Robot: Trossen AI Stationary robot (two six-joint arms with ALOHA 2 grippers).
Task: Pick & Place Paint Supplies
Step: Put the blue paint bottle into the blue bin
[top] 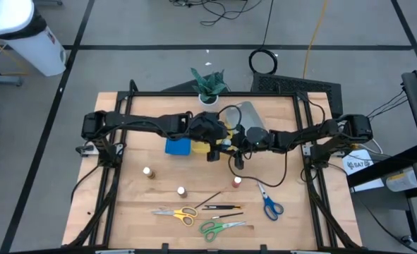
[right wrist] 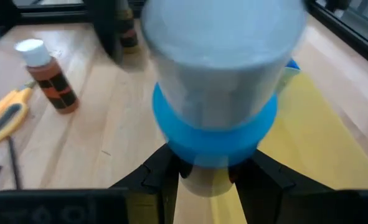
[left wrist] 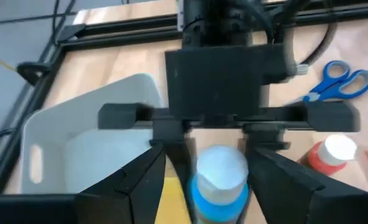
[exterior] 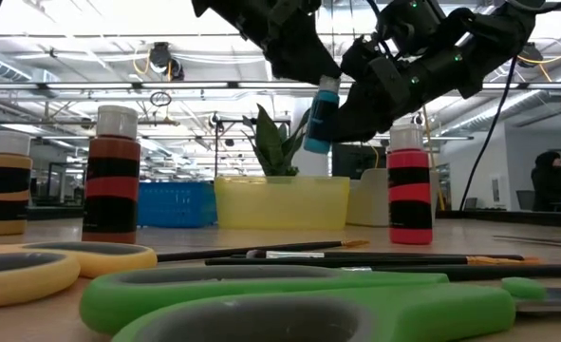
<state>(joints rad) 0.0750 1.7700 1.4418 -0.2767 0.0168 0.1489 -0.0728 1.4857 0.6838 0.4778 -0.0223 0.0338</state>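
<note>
Both grippers meet mid-table, above the yellow tray (exterior: pixel 282 201). Right gripper (right wrist: pixel 202 177) clamps the blue paint bottle (exterior: pixel 321 116), held aloft; left gripper (left wrist: pixel 212 180) brackets it, grip unclear. Scissors (top: pixel 176 212) lie toward 6 o'clock.

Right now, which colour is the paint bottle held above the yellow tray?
Blue, with a pale cap: the paint bottle shows best in the low view, above the yellow tray.

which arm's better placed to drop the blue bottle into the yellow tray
Right, probably: the right gripper is clamped on the blue paint bottle above the yellow tray. The left gripper only crowds alongside it.
</note>
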